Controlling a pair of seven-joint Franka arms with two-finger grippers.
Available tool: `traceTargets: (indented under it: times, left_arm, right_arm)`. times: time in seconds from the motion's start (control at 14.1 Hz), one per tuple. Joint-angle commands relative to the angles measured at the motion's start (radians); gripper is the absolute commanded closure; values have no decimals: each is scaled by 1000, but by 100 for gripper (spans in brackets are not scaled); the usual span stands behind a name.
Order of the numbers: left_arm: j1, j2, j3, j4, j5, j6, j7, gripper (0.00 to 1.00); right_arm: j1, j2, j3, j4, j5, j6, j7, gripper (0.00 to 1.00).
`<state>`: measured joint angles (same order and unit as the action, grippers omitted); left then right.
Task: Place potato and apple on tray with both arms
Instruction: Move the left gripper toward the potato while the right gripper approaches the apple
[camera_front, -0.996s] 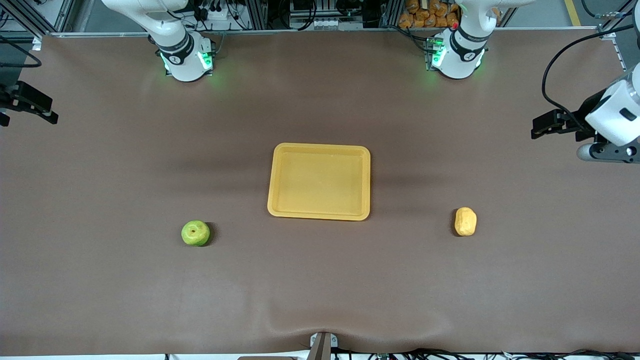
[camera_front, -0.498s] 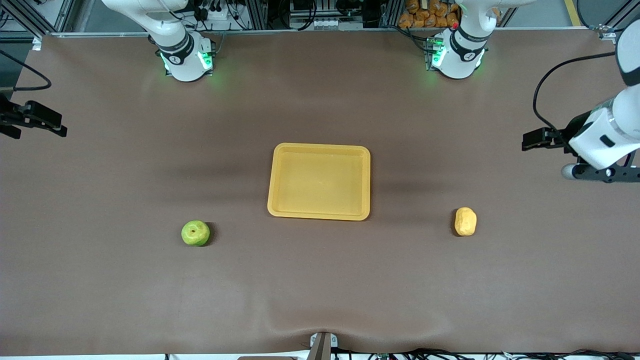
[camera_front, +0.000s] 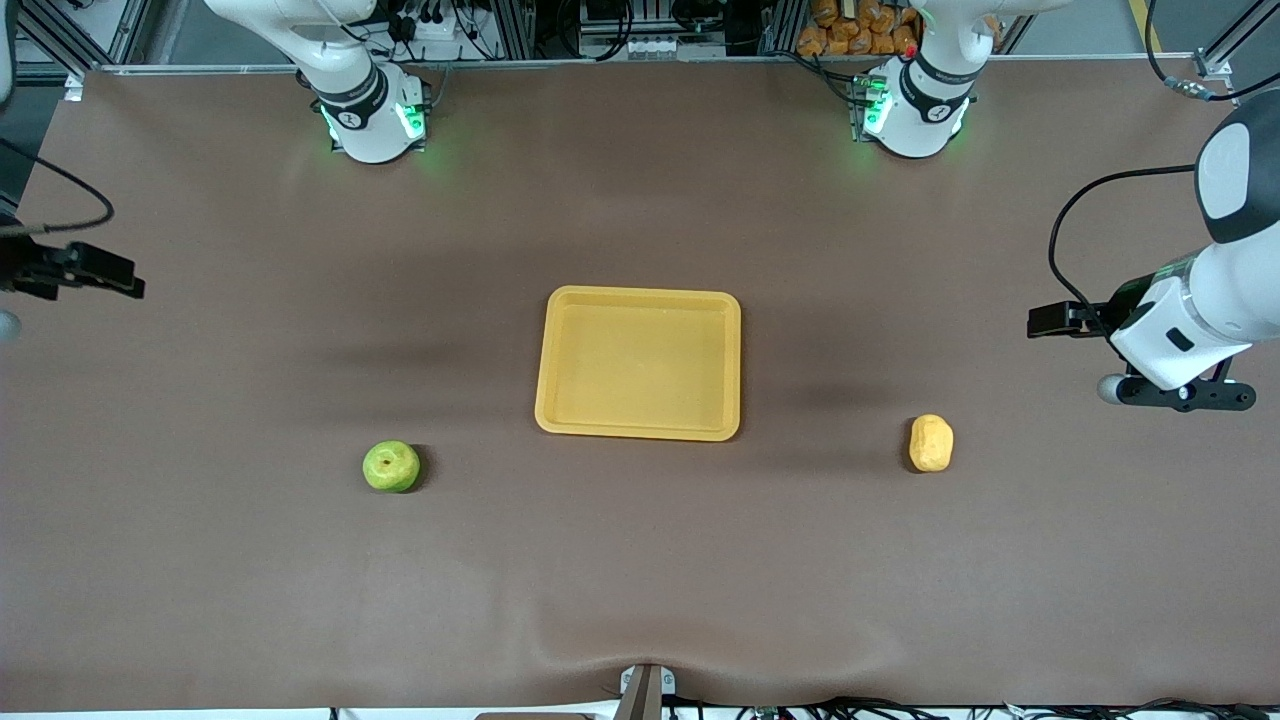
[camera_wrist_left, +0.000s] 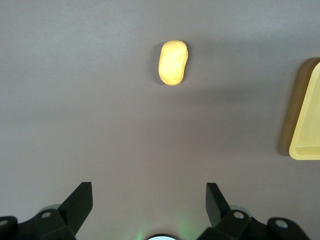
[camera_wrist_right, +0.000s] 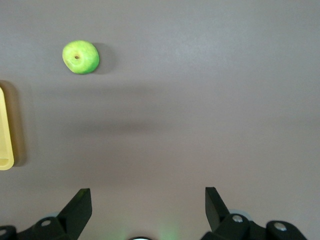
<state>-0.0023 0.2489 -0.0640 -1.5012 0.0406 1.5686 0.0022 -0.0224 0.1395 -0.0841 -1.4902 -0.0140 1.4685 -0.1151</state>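
- Progress nil: shallow yellow-orange plastic tray mid-table holds nothing.
- Round green apple and oblong yellow-tan potato sit on brown table, nearer camera than tray.
- Left gripper over table near potato, right gripper at apple's end; both wide, holding nothing.
- Both picks and placements remain.

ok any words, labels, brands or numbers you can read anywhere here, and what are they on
No readable text in any view.
tray: plain yellow-orange, no label or mark.
apple: no sticker.
potato: no sticker.
arm bases: small dark marks on the collars, too small to read.
orange packets at the table's edge past the bases: any print is too small to read.
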Motion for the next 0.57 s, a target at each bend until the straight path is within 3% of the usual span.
traceTargets:
  times: [0.0,0.5]
  left_arm:
    - [4,19,1,7,5,24,-24,0]
    - [-2,107,1,1,10,114,-80,0]
  right_arm:
    - [-24,37,15,25,-1,-8,-14,0]
    - [-22,92,17,25,12,49,-14,0]
